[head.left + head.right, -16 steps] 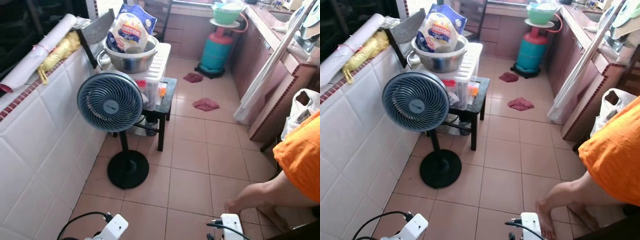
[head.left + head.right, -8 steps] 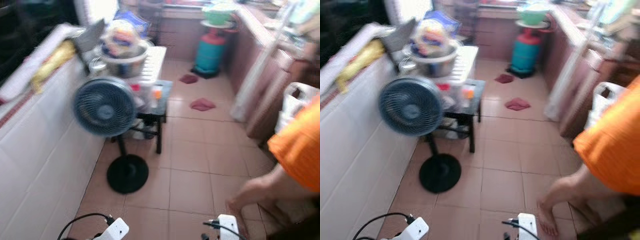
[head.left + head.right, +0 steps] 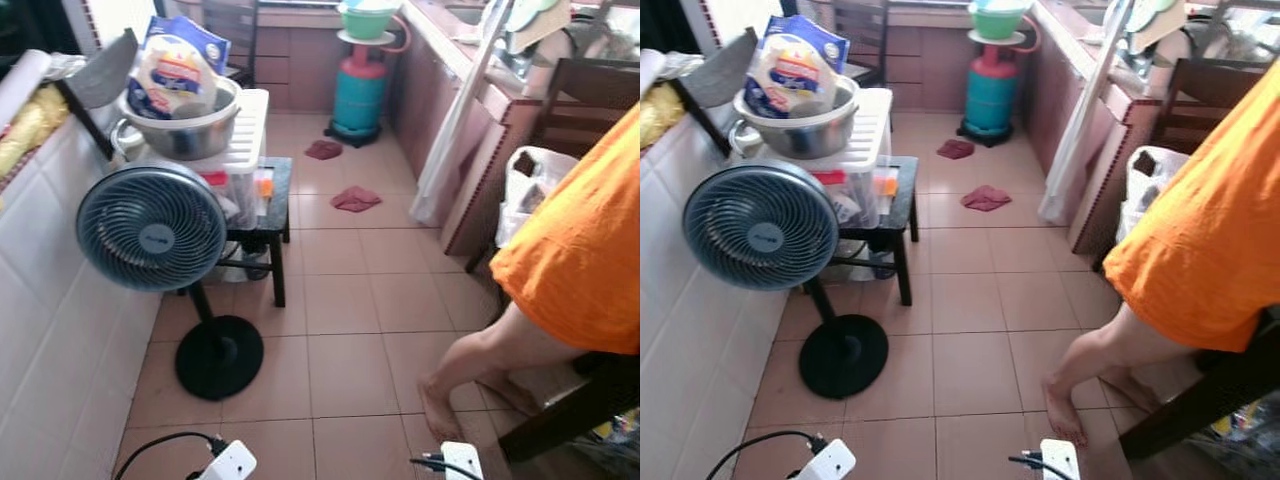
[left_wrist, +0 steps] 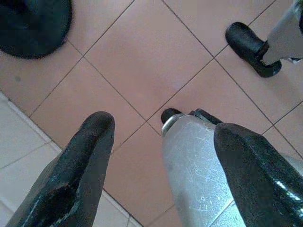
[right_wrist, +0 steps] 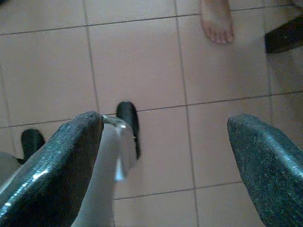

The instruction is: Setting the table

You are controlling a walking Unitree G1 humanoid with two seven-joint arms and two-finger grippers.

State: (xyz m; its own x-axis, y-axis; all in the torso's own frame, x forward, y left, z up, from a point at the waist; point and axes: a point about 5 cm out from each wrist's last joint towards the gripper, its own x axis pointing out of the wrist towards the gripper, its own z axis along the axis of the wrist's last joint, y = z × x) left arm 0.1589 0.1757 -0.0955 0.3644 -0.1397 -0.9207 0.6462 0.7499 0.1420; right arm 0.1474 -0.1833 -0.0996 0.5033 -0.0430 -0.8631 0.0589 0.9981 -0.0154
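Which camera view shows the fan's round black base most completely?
The left eye view: the whole base lies on the tiles under the fan. The right eye view shows it equally whole. The left wrist view catches just an edge; the right wrist view only a dark corner.

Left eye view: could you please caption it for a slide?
Tiled kitchen floor: grey pedestal fan, teal gas cylinder, barefoot person in orange shirt.

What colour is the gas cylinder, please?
The gas cylinder is teal with a red top, clearest in the left eye view.
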